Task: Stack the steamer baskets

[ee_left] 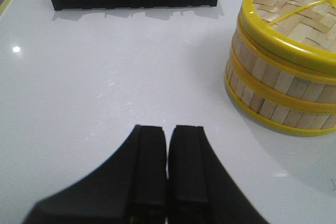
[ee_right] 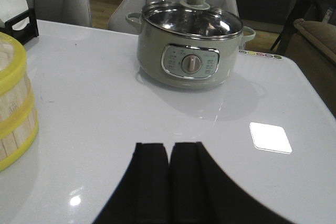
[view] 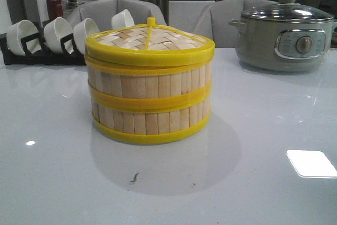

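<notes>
I see the two steamer baskets (view: pixel 150 101) stacked one on the other at the middle of the white table (view: pixel 52 183), their yellow rims meeting flush in a band around the waist, and the woven lid (view: pixel 150 39) seated on top with its yellow rim overhanging slightly all round. The stack stands upright and nothing touches it. On the near side I have a broad bare stretch of tabletop, and open table to its left and right as well. Far left, well apart from the stack, a black rack (view: pixel 31 51) holds white cups (view: pixel 58 32) tipped on their sides near the table's far edge. Far right sits the grey electric pot (view: pixel 284 38) with its glass lid on, also well clear of the baskets, with grey chairs beyond the far edge. My left gripper (ee_left: pixel 168 140) hangs above bare table to the near left of the stack, its black fingers pressed together and holding nothing. My right gripper (ee_right: pixel 169 153) is likewise clenched and empty, over open table between the stack and the pot.
</notes>
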Controlling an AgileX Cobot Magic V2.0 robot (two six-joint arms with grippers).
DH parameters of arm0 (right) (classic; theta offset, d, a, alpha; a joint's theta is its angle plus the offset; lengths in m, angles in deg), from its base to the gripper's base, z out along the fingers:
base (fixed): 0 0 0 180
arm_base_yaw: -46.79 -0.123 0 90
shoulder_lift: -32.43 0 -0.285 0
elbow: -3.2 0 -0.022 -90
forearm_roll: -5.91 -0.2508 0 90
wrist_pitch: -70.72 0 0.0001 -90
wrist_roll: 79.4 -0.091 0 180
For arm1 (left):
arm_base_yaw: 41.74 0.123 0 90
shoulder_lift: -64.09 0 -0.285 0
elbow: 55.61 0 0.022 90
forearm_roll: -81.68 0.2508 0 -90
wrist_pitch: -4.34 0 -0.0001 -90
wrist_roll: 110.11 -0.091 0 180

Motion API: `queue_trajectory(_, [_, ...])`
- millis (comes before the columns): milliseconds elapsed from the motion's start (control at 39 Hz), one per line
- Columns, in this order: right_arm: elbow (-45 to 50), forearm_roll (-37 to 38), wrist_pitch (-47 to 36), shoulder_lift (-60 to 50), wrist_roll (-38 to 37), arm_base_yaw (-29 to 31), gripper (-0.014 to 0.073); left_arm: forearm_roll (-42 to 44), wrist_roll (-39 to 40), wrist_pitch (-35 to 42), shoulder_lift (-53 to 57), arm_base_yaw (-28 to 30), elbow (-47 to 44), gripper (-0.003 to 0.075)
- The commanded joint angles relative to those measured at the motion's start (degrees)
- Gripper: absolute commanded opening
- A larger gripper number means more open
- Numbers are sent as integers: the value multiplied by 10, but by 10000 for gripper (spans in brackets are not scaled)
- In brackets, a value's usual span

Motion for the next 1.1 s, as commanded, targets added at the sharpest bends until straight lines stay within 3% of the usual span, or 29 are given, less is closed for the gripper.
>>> queue_trajectory(0, [-16, 2, -47, -1, 0, 4, 50, -6, 4, 46, -5, -3, 17, 88])
queue_trajectory(692, [-16, 2, -47, -1, 0, 4, 50, -1, 3, 52, -3, -3, 17, 88])
queue_trajectory(872, [-16, 2, -47, -1, 0, 4, 50, -11, 3, 96, 42, 7, 15, 88])
queue_trajectory(1077, [-16, 2, -47, -1, 0, 4, 50, -22, 3, 240, 142, 43, -83, 88])
